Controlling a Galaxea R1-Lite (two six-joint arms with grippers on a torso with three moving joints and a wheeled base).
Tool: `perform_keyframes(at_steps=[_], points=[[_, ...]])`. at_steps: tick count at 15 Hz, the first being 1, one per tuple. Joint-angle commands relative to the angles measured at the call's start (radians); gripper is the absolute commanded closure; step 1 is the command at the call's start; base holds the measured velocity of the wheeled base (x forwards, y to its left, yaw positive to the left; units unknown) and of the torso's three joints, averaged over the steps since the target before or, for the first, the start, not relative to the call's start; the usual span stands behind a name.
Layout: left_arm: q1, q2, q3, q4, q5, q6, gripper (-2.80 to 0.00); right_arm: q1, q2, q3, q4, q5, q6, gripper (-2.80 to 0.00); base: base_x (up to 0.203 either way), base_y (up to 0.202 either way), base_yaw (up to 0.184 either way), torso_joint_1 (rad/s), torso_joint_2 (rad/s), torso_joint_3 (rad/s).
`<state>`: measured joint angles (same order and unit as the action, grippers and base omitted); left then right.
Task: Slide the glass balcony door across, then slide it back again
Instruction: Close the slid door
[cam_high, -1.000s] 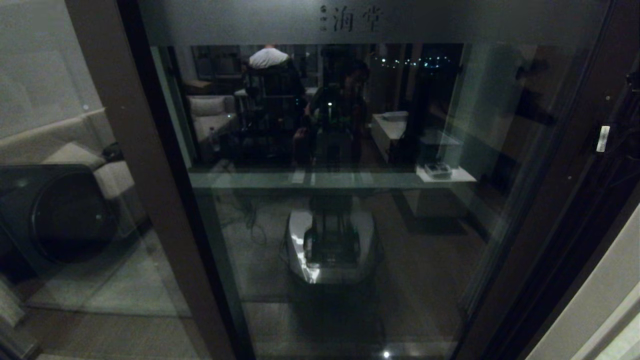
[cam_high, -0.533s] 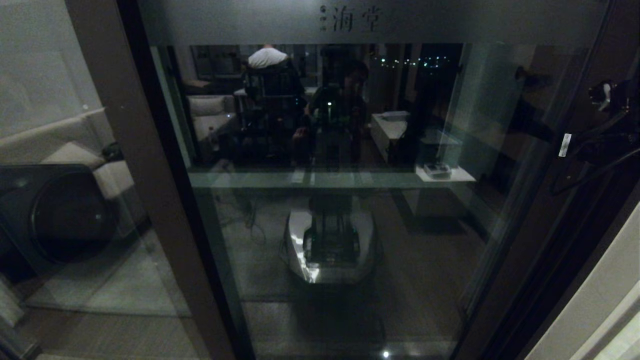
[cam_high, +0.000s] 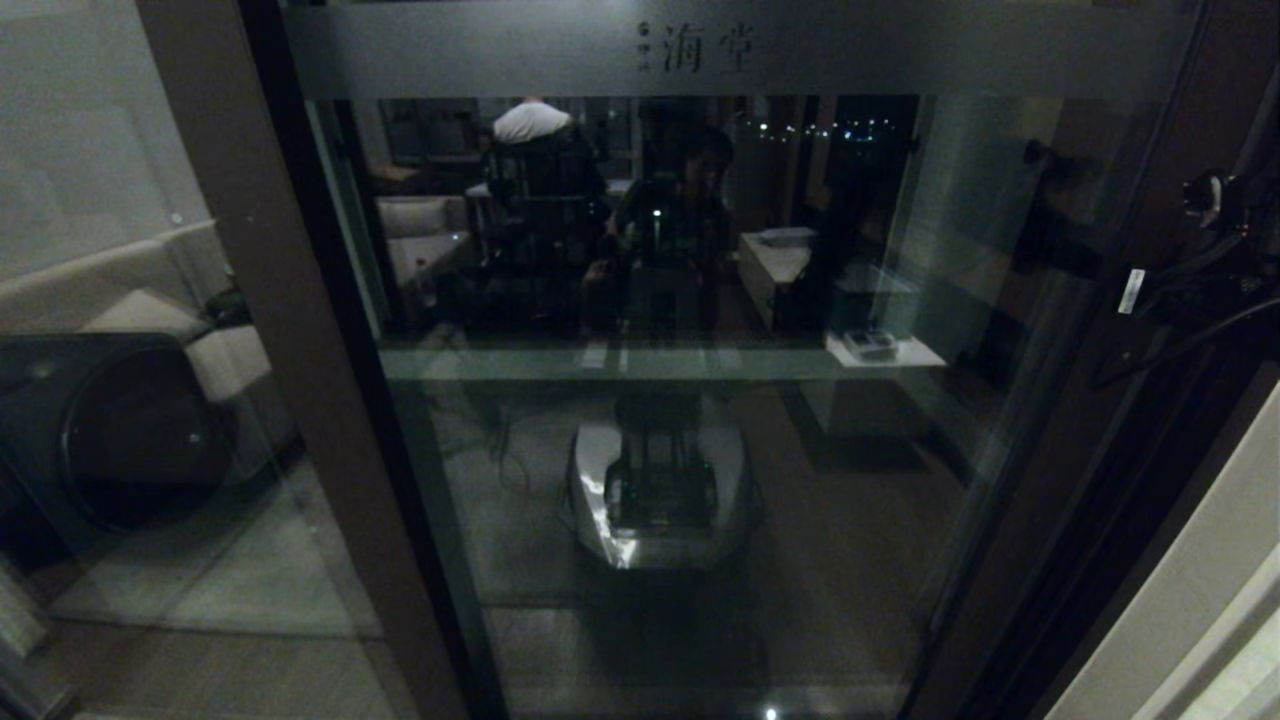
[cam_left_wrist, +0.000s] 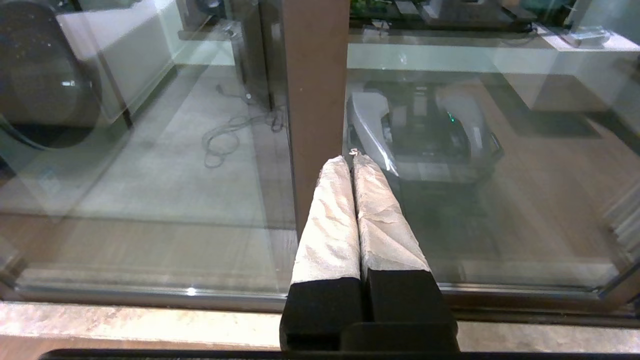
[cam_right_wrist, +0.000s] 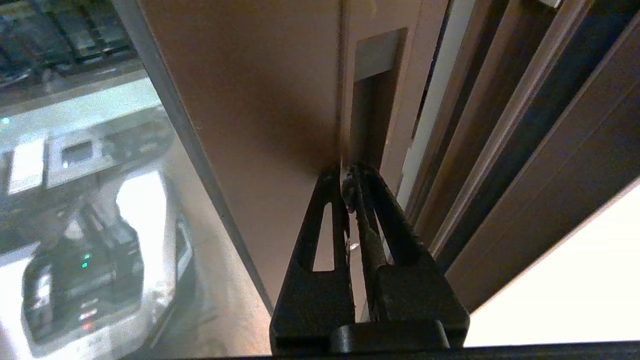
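The glass balcony door (cam_high: 660, 400) fills the middle of the head view, with its frosted band (cam_high: 700, 45) on top and dark brown stiles. My right gripper (cam_right_wrist: 350, 172) is shut with nothing in it. Its tips sit at the lower end of the narrow recessed handle slot (cam_right_wrist: 372, 100) in the right stile (cam_right_wrist: 265, 100). In the head view the right arm (cam_high: 1225, 270) shows at that stile. My left gripper (cam_left_wrist: 352, 159) is shut too, its white-wrapped fingers (cam_left_wrist: 330, 220) low in front of the brown left stile (cam_left_wrist: 315, 75). The head view does not show it.
Left of the door, the fixed glass panel (cam_high: 100, 150) shows a sofa (cam_high: 215, 350) and a dark round-fronted object (cam_high: 130, 430). The glass mirrors my own base (cam_high: 660, 490). Frame tracks (cam_right_wrist: 505, 125) and a pale wall (cam_high: 1200, 600) stand right of the door. A stone sill (cam_left_wrist: 150, 322) runs below.
My right arm has come in from the right edge to the door's right stile, then held there. The door itself has barely shifted.
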<state>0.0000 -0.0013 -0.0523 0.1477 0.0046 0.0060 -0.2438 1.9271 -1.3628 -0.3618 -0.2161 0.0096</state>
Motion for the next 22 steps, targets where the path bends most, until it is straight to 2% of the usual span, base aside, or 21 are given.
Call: perform_keyframes(at_steps=[1,22], points=[[0.0,0.0,0.0,0.001,0.0,0.0,0.0,0.0,0.026,-0.007,-0.009,-0.008,0.0,0.0,0.0,0.0,0.0,0.0,0.0,0.0],[0.0,0.0,0.0,0.001,0.0,0.0,0.0,-0.031,0.065,-0.031,-0.009,-0.012,-0.002,0.0,0.0,0.0,0.0,0.0,0.0,0.0]])
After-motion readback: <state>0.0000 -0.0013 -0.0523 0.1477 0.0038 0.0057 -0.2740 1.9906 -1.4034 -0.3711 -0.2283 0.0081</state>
